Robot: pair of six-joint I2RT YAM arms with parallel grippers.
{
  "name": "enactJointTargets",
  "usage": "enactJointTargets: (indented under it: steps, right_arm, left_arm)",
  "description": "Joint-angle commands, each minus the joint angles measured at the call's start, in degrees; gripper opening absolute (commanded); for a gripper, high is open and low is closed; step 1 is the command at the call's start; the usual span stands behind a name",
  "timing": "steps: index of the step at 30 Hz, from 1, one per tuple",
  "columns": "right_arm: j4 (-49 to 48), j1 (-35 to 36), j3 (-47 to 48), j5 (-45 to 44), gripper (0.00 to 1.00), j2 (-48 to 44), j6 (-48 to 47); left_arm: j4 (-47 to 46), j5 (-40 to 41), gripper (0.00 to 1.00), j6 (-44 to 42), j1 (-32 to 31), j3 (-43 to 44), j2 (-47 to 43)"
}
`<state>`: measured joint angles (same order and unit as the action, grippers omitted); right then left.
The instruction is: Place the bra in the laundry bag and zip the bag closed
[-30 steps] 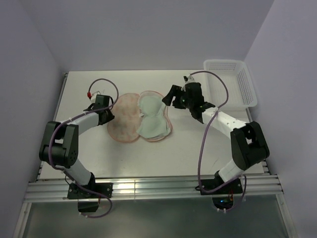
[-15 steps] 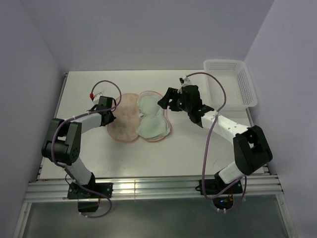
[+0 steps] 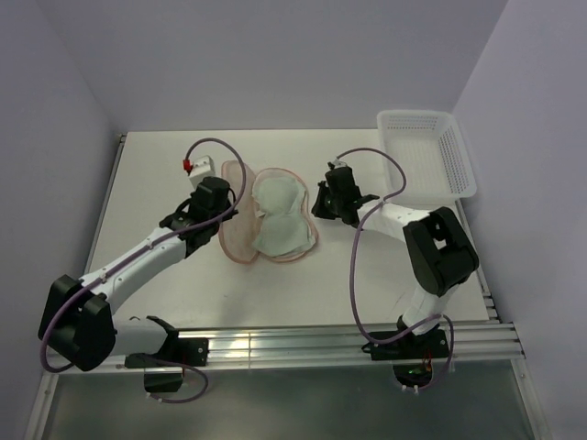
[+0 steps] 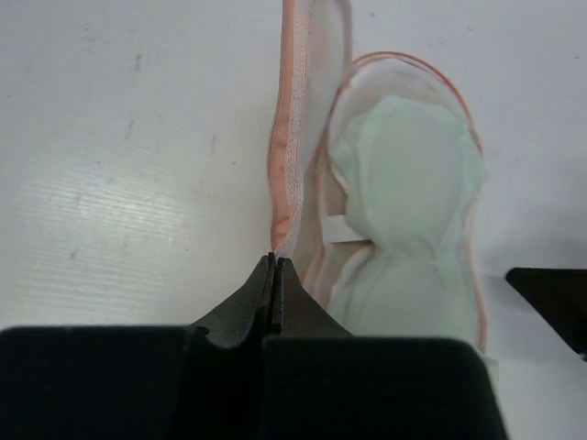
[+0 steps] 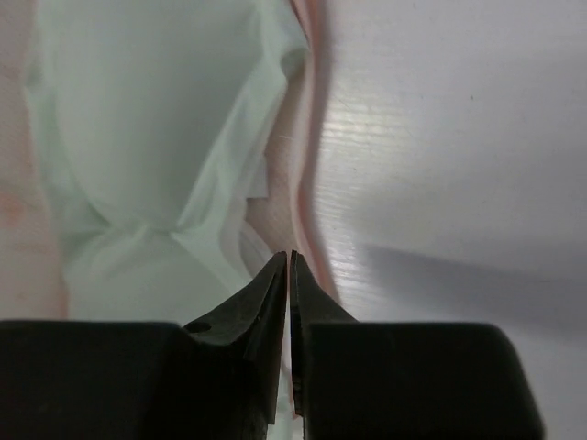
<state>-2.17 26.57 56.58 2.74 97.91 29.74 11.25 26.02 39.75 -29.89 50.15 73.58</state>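
Raised since earlier, the laundry bag [image 3: 237, 234] left flap is clamped in the left gripper [image 4: 276, 261]; only the wrist view shows the right gripper [image 5: 290, 258] clamped on its rim.

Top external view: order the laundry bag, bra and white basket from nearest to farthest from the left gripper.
1. laundry bag: left rim pinched in the left gripper.
2. bra: in the bag's right half.
3. white basket: far right corner.
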Motion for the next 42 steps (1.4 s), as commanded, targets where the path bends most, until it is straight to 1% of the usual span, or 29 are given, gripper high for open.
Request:
enactJointTargets:
  steps: [1, 5, 9, 10, 15, 17, 19, 20, 21, 22, 23, 24, 26, 27, 28, 30, 32, 34, 35, 36, 37, 38, 40, 41, 42]
  right_arm:
    - [0.33, -0.46, 0.20, -2.21, 0.10, 0.79, 0.15]
    - [0.85, -0.64, -0.24, -2.57, 0.10, 2.98, 0.24]
    - [1.03, -0.99, 0.11, -2.05, 0.10, 4.66, 0.32]
    - [1.03, -1.08, 0.11, -1.78, 0.10, 5.01, 0.41]
    - [0.77, -1.60, -1.20, -1.69, 0.10, 3.61, 0.50]
    - [0.42, -2.39, -2.60, -1.69, 0.12, 2.12, 0.76]
    - [-0.20, -3.01, -5.23, -2.30, 0.13, -0.51, 1.11]
    - [-1.07, -3.62, -6.21, -2.56, 0.15, -1.66, 1.64]
    - [-1.60, -4.06, -7.35, -2.57, 0.19, -2.80, 1.90]
    - [-1.95, -4.42, -9.27, -2.57, 0.20, -5.16, 2.25]
    - [-2.48, -5.20, -10.25, -4.66, 0.21, -6.58, 2.60]
    - [-2.66, -5.64, -10.95, -5.20, 0.22, -7.63, 2.78]
    - [-3.18, -6.70, -12.89, -5.82, 0.25, -10.71, 3.57]
    - [-3.45, -7.66, -13.42, -5.82, 0.26, -11.50, 3.84]
    - [-3.97, -7.93, -14.38, -5.82, 0.26, -13.08, 4.19]
    - [-4.68, -8.28, -14.83, -5.56, 0.26, -14.14, 4.54]
    - [-4.51, -8.37, -14.74, -4.86, 0.26, -15.11, 4.63]
    - [-4.77, -8.20, -15.79, -3.36, 0.26, -17.12, 4.63]
    - [-5.03, -8.20, -16.40, -3.01, 0.26, -17.92, 4.80]
    - [-5.55, -8.20, -17.11, 0.47, 0.27, -18.62, 5.15]
    - [-6.86, -7.94, -19.03, 1.90, 0.29, -20.37, 6.03]
    - [-7.66, -7.59, -20.18, 3.31, 0.31, -21.43, 6.47]
    - [-7.85, -5.75, -23.07, 4.64, 0.46, -23.97, 6.91]
    - [-8.02, -5.22, -24.22, 4.38, 0.63, -25.04, 7.26]
    - [-8.37, -4.86, -26.76, 4.46, 0.73, -27.05, 7.35]
  left_arm:
    - [2.55, 3.78, 0.00, 0.68, -3.85, 4.07, -0.46]
    - [2.64, 3.78, 0.00, 1.03, -8.77, 7.85, 1.90]
    - [1.24, 2.28, 0.00, 0.86, -13.95, 14.00, 6.48]
    - [0.97, 1.32, 0.00, 0.86, -14.58, 17.14, 7.71]
    - [0.88, -1.41, 0.00, 1.03, -17.65, 29.09, 18.60]
    - [0.71, -1.41, 0.01, 1.30, -18.27, 31.66, 23.51]
    - [0.45, -2.37, 0.07, 2.87, -18.36, 34.57, 26.51]
    - [-0.43, -3.77, 0.11, 3.05, -18.45, 35.01, 29.05]
    - [-1.22, -4.39, 0.19, 3.84, -18.45, 36.23, 30.21]
    - [-1.31, -5.10, 0.22, 4.37, -18.45, 36.85, 31.17]
    - [-1.57, -5.97, 0.26, 4.46, -18.45, 37.30, 32.40]
    - [-2.45, -7.11, 0.37, 4.38, -18.54, 37.39, 32.68]
    - [-2.89, -7.56, 0.47, 4.29, -18.54, 37.04, 32.51]
    - [-3.07, -7.91, 0.57, 4.20, -18.54, 36.34, 32.24]
    - [-3.33, -8.26, 0.59, 4.11, -18.54, 35.81, 31.89]
    - [-4.04, -8.79, 0.61, 3.50, -18.63, 34.50, 30.75]
    - [-4.74, -8.88, 0.61, 2.45, -18.54, 33.09, 28.65]
    - [-4.31, -6.70, 0.60, -0.36, -18.01, 31.33, 26.71]
    - [-4.22, -6.68, 0.59, -1.33, -16.27, 30.54, 26.27]
    - [-3.95, -7.38, 0.59, -2.38, -14.77, 29.14, 25.91]
    - [-3.69, -9.04, 0.59, -2.65, -13.28, 28.26, 25.56]
    - [-5.86, -10.45, 0.59, -3.27, -9.96, 27.12, 25.39]
    - [-9.29, -13.26, 0.59, -4.76, -6.25, 22.90, 25.29]
    - [-10.70, -16.15, 0.60, -5.46, -2.67, 21.93, 25.64]
    - [-11.50, -17.39, 0.62, -5.56, -0.80, 21.92, 26.17]
